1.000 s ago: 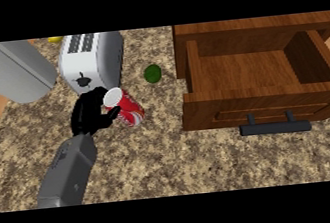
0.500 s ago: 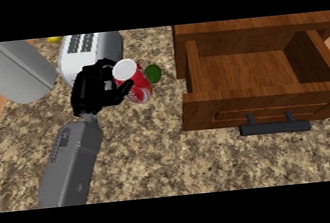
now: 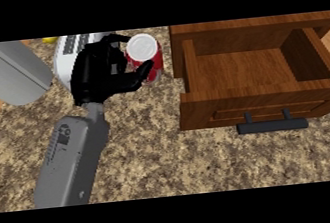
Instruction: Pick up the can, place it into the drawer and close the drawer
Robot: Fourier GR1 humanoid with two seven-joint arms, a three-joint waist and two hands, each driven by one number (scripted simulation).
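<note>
A speckled granite counter (image 3: 173, 163) fills the view. At the right sits an open wooden drawer (image 3: 257, 69), its dark handle (image 3: 272, 125) at the near edge. A grey forearm (image 3: 73, 160) rises from the lower edge to the black left hand (image 3: 102, 77), which hides part of a white toaster (image 3: 70, 52) behind it. The hand's fingers and thumb curl around a red can (image 3: 146, 55) with a white top, held up just left of the drawer's side wall.
</note>
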